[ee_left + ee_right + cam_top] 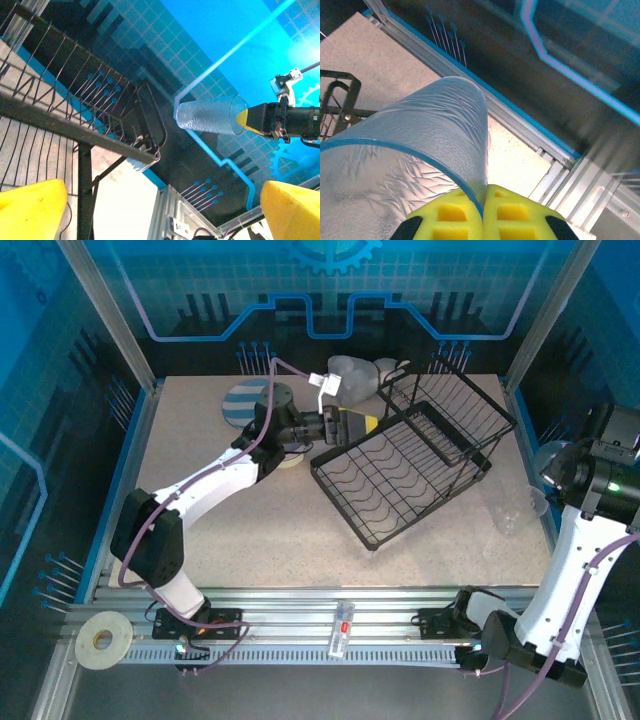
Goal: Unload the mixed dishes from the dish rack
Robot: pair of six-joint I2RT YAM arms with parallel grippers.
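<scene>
The black wire dish rack [410, 455] stands tilted on the table, right of centre. My left gripper [368, 424] is open at the rack's back left corner, its yellow fingers [30, 205] wide apart with nothing between them and the rack's wires [75, 125] close in front. My right gripper [484, 200] is shut on the rim of a clear plastic cup [420, 165], held in the air at the table's right edge. The left wrist view has that cup [210, 117] lying sideways. A striped plate [240, 400] and two bowls [350, 375] sit at the back.
One more clear cup stands on the table near the right edge, below the held one. A pale disc [290, 457] lies under the left forearm. A tape roll [100, 638] rests on the front rail. Blue walls close in the table.
</scene>
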